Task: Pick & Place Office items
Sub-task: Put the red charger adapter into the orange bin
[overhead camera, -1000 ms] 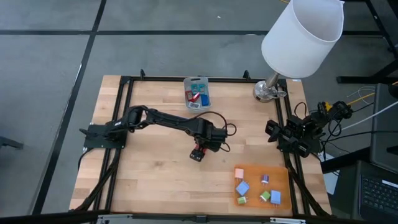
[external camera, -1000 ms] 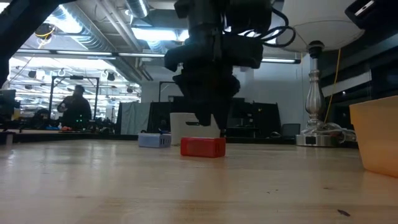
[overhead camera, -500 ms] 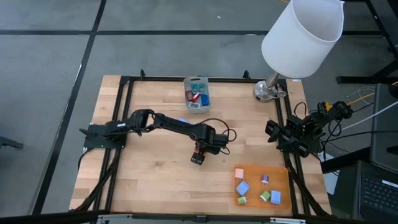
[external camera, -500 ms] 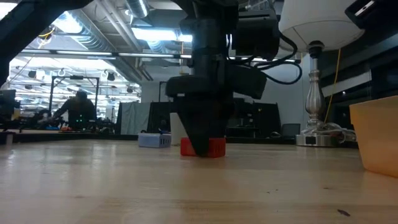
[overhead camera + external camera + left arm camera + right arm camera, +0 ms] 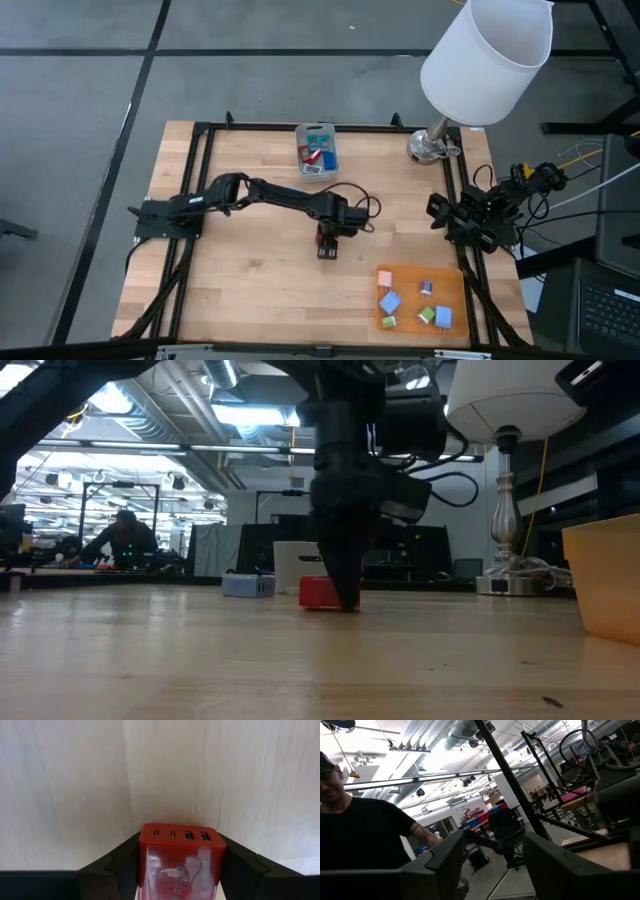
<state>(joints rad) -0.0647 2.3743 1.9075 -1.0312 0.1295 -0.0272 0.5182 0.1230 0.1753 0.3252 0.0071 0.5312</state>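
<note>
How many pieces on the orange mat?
6: pink, blue, small green down the mat's left; small blue, green, pale blue on its right. Others may be hidden.

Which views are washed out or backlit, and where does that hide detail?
Left wrist view: the table is bleached pale, though the red block stays sharp. Low view: bright ceiling lights leave the left pincer a dark outline. High view: even light.

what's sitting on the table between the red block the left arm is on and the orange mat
Nothing. In the high view, bare wood separates the red block, at the left gripper, from the orange mat.
</note>
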